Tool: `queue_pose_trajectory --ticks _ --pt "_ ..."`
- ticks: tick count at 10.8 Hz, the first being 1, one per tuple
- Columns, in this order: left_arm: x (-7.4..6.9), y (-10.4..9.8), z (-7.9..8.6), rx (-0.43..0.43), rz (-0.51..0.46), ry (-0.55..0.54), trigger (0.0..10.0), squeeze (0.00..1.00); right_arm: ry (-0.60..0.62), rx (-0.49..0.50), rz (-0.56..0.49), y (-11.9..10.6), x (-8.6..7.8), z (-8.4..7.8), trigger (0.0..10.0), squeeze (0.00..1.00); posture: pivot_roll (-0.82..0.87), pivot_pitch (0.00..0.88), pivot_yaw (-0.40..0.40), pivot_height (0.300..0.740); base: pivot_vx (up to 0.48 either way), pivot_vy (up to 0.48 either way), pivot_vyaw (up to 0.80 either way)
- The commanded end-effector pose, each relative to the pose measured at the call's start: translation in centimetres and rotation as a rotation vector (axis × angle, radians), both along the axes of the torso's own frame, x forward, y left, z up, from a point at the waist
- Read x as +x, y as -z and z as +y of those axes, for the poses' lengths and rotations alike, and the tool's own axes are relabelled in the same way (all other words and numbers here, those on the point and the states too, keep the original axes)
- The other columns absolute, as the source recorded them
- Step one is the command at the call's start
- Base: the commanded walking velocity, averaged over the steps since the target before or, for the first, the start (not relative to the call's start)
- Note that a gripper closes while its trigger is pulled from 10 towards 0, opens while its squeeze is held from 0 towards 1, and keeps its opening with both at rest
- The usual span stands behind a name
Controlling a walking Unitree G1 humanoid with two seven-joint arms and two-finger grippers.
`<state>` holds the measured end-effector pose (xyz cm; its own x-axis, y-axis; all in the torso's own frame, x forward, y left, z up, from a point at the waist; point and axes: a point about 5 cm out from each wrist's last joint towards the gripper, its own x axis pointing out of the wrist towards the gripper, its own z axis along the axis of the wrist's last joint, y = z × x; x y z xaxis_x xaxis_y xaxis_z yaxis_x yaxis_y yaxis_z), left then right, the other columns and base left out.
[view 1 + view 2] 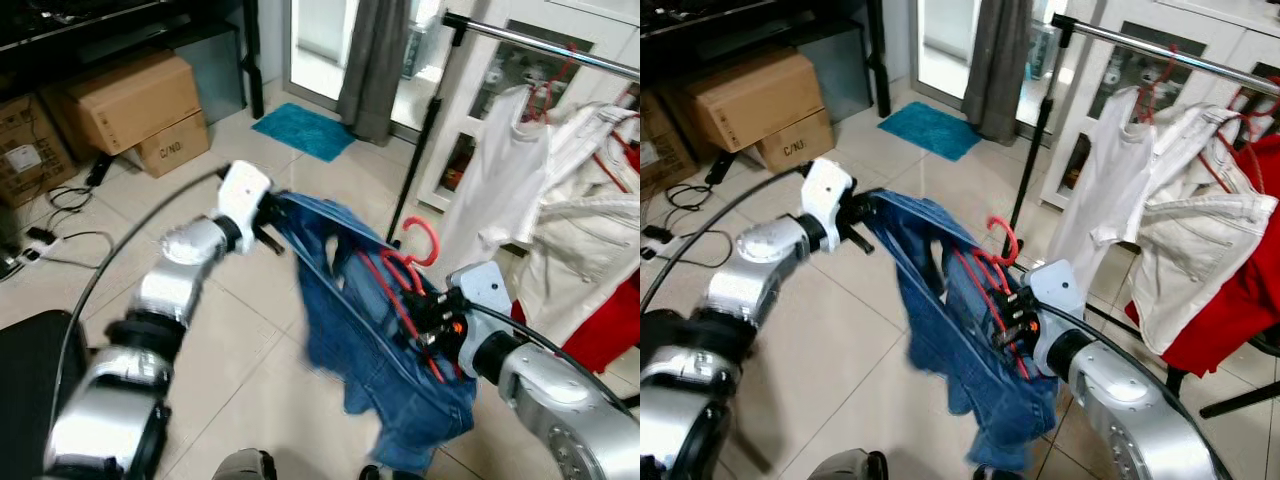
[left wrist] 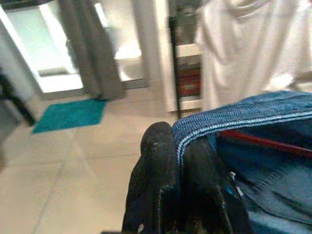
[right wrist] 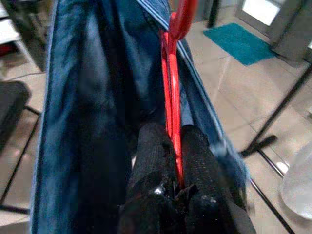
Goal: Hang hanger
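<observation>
A blue denim garment (image 1: 360, 330) hangs on a red hanger (image 1: 400, 280) between my two arms, above the tiled floor. My left gripper (image 1: 272, 215) is shut on the garment's hem (image 2: 229, 117) at its upper left end. My right gripper (image 1: 425, 305) is shut on the red hanger (image 3: 173, 97) inside the denim, just below the hook (image 1: 425, 235). The clothes rail (image 1: 545, 45) runs across the upper right, above and beyond the hook, with a white shirt (image 1: 495, 175) and a pale jacket (image 1: 580, 210) hanging from it.
The rail's black post (image 1: 418, 150) stands just behind the denim. A red garment (image 1: 600, 335) hangs at far right. Cardboard boxes (image 1: 130, 105) and cables (image 1: 60, 215) lie at left. A teal mat (image 1: 303, 130) and grey curtain (image 1: 370, 60) are by the doorway.
</observation>
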<state>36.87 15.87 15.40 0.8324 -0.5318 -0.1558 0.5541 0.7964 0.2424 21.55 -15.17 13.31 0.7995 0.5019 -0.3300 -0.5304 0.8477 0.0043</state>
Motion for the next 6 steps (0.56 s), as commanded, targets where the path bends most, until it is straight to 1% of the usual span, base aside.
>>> queue_pose_trajectory --ticks 1,2,3,4,5,6 --pt "0.8 -1.8 2.2 0.004 -0.058 -0.106 0.0 0.0 -0.01 -0.013 0.0 -0.1 -0.4 -0.8 0.0 0.0 -0.05 0.024 -0.044 0.74 0.0 0.0 0.0" --pt "1.3 -2.8 3.5 0.004 -0.08 -0.157 0.0 0.0 -0.108 0.006 0.013 -0.2 -1.3 -0.7 0.0 0.0 -0.05 0.024 -0.043 0.74 0.0 0.0 0.0" --pt "1.8 -3.6 4.5 -0.04 -0.089 -0.208 0.0 0.0 -0.19 0.008 0.054 0.1 -2.1 -0.7 0.0 0.0 -0.05 0.023 -0.042 0.74 0.0 0.0 0.0" --pt "2.1 -3.9 5.1 -0.093 -0.087 -0.261 0.0 0.0 -0.214 0.025 0.066 0.2 -2.5 -0.6 0.0 0.0 -0.06 0.023 -0.041 0.74 0.0 0.0 0.0" --pt "2.4 -4.0 6.0 -0.192 -0.074 -0.348 0.0 0.0 -0.246 0.065 0.08 0.4 -3.0 -0.7 0.0 0.0 -0.06 0.023 -0.038 0.74 0.0 0.0 0.0" --pt "2.6 -3.8 6.4 -0.244 -0.058 -0.385 0.0 0.0 -0.251 0.085 0.081 0.5 -3.2 -1.1 0.0 0.0 -0.06 0.023 -0.038 0.74 0.0 0.0 0.0"
